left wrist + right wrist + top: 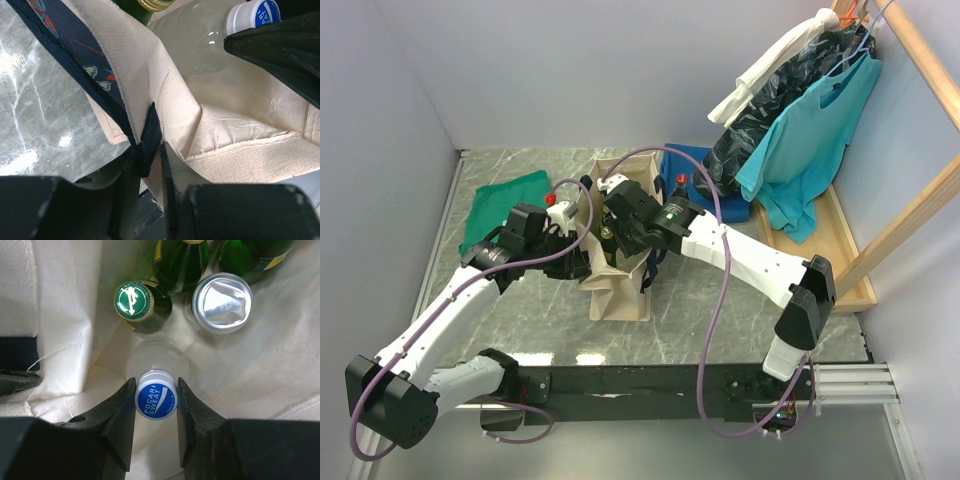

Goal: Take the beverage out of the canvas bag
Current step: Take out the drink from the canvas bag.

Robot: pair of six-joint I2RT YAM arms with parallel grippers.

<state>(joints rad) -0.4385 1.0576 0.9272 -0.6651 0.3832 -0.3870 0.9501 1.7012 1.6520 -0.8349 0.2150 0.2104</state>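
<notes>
Currently right gripper pinching cap of Pocari Sweat bottle inside canvas bag, left gripper clamped on navy strap at bag rim, green bottles and silver can crowding just beside.

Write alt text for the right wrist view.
The right gripper is shut on the cap of a blue-capped clear bottle standing inside the canvas bag. Behind it stand a green bottle with a gold-rimmed cap and a silver-lidded container.

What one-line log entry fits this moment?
left gripper: shut on canvas bag | right gripper: shut on blue-capped bottle | bottle: inside bag, not lifted
</notes>
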